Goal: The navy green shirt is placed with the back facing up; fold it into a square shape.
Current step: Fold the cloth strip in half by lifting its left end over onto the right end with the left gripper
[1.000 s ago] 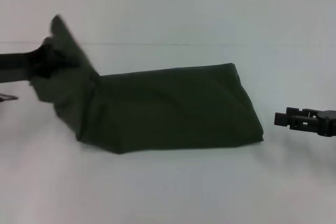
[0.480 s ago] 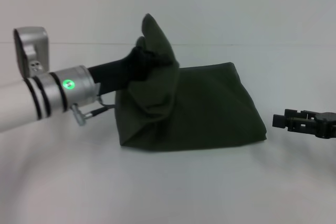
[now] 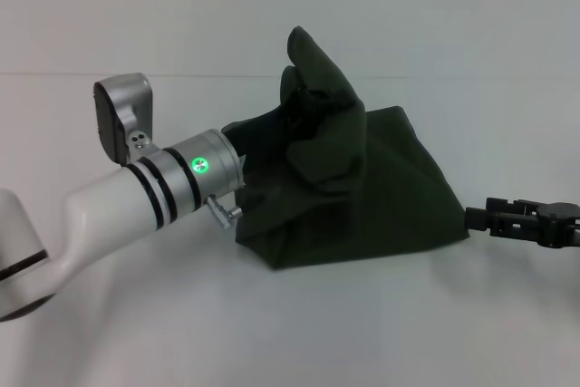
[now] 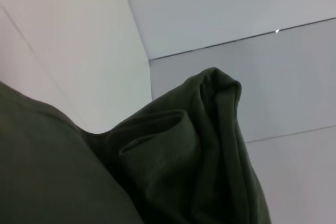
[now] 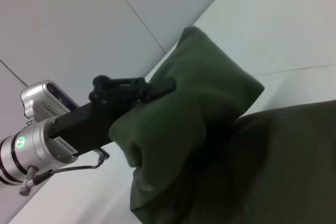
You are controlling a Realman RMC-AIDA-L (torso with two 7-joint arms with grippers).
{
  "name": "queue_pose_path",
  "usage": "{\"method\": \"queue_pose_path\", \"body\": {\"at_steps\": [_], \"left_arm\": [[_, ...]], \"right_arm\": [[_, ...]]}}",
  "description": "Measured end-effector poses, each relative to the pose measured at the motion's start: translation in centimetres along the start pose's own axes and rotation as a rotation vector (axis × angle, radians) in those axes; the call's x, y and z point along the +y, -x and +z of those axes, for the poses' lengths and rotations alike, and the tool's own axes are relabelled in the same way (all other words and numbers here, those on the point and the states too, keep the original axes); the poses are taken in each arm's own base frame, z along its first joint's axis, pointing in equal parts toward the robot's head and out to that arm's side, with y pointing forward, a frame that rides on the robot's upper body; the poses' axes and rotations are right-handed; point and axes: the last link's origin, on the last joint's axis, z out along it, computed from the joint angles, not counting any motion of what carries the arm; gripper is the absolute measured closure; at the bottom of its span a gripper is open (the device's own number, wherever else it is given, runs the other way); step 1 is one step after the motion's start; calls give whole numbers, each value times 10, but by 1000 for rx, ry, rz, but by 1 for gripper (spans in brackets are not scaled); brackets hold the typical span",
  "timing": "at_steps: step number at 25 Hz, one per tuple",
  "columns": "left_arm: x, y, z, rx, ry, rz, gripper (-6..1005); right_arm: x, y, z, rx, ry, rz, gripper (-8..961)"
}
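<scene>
Your left gripper (image 3: 294, 101), fingers clamped on the navy green shirt (image 3: 381, 197), lifts a fold above the tabletop (image 3: 290, 333); your right gripper (image 3: 480, 219) rests low at right, fingers' state unclear.

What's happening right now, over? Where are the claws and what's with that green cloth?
Left gripper shut on dark olive-green cotton shirt, one end lifted above the folded rest. Right gripper low beside shirt's other end, holding nothing. Nothing in the way.

One navy green shirt (image 3: 362, 197); two pincers, left pincer (image 5: 157, 88), right pincer (image 3: 473, 217), latter partly out of view.
</scene>
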Motion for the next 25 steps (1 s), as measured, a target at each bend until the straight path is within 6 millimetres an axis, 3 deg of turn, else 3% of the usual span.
{"method": "queue_pose_path", "body": {"at_steps": [13,25], "left_arm": [[-2,26,31,14,-65,81,900],[-1,38,27,91,0,186,683]], "right_arm": [[2,-2,4,0,6,-5,55],[1,-3,2,-1,3,-2,56]]}}
